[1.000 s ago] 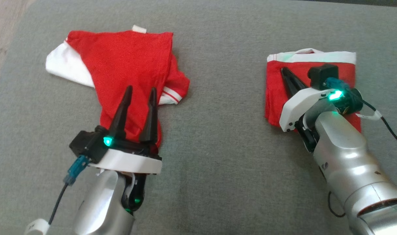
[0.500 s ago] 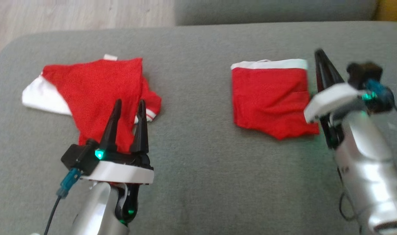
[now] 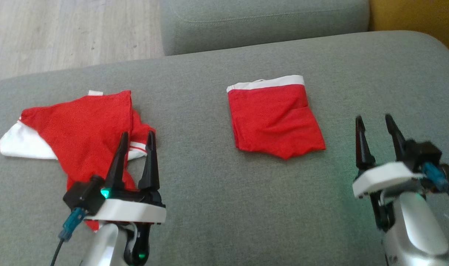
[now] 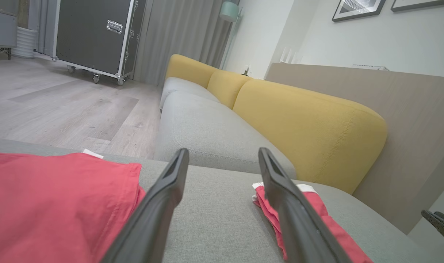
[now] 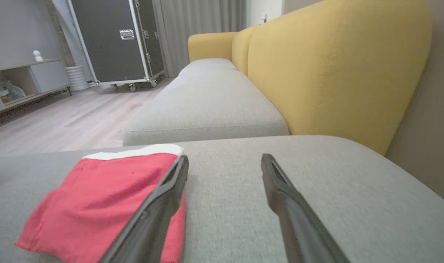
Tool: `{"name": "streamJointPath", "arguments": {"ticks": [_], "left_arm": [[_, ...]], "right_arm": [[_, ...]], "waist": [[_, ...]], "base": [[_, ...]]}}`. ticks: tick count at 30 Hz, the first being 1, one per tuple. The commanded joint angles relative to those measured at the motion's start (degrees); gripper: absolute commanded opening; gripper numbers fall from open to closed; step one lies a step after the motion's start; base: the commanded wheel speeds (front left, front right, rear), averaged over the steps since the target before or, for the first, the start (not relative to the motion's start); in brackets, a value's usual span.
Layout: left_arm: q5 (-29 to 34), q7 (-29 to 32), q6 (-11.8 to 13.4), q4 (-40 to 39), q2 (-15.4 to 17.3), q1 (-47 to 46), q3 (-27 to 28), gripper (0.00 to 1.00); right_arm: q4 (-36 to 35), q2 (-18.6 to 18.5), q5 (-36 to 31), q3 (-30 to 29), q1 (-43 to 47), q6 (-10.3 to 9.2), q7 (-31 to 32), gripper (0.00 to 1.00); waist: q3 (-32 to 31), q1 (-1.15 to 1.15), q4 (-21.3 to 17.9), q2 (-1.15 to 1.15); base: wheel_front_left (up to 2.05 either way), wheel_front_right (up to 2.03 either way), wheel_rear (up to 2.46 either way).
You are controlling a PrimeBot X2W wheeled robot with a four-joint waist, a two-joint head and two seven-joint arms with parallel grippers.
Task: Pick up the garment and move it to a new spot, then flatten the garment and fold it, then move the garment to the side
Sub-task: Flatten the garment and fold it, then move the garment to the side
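Grey sofa seat [image 3: 217, 207]: folded red shorts [image 3: 274, 118] are laid aside, nearly finished; left gripper [image 3: 137, 133] and right gripper [image 3: 373, 117] are seen wide open, empty.

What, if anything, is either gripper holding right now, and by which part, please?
Nothing: the left gripper and right gripper are both open and empty.

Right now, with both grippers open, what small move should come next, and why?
Probably move the right gripper back to the folded garment and pinch its right edge. The left gripper hovers open over the crumpled cloth's near end, which lies unflattened, while the folded garment sits not quite neat, apart from the open right gripper.
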Motion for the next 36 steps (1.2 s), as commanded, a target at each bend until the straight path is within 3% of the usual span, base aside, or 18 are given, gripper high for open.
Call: {"name": "streamJointPath", "arguments": {"ticks": [1,11,23,32,33,34,35,36], "left_arm": [[0.8,-0.5,0.1,-2.2,0.4,-1.4,2.1,1.0],[1.1,-0.5,0.1,-2.7,0.4,-2.7,0.8,1.0],[0.1,-0.5,0.1,-2.0,0.4,-7.7,-3.6,1.0],[-0.7,-0.5,0.1,-1.4,0.4,-9.7,-5.1,1.0],[-0.7,-0.5,0.1,-1.4,0.4,-9.7,-5.1,1.0],[-0.7,-0.5,0.1,-1.3,0.4,-9.7,-5.1,1.0],[-0.7,-0.5,0.1,-1.2,0.4,-9.6,-5.1,1.0],[-0.7,-0.5,0.1,-1.0,0.4,-9.5,-5.0,1.0]], "right_arm": [[-2.8,0.4,0.0,1.3,-1.1,-0.05,-0.6,1.0],[-4.4,0.5,1.5,2.8,-1.6,-0.05,-0.6,1.0],[10.9,0.5,2.0,2.2,-15.0,-0.05,7.3,1.0],[24.4,0.5,-0.8,0.9,-22.2,-0.05,10.3,1.0],[25.5,0.5,-1.4,0.8,-22.7,-0.05,10.0,0.92],[26.3,0.5,-2.0,0.6,-23.1,-0.05,9.3,0.21],[26.9,0.4,-2.7,0.3,-23.4,-0.05,8.2,0.0],[27.4,0.3,-3.5,0.2,-23.6,-0.05,7.1,0.0]], "waist": [[0.0,0.01,-0.3,0.0],[2.6,0.01,0.7,0.0],[11.1,0.01,6.5,0.0],[13.3,0.01,9.7,0.0],[13.3,0.01,9.8,0.0],[13.2,0.01,9.9,0.0],[12.9,0.01,9.9,0.0],[12.6,0.01,9.8,0.0]], "base": [[0.0,0.0,0.0],[0.0,0.0,0.0],[0.0,0.0,0.0],[0.0,0.0,0.0],[0.0,0.0,0.0],[0.0,0.0,0.0],[0.0,0.0,0.0],[0.0,0.0,0.0]]}}
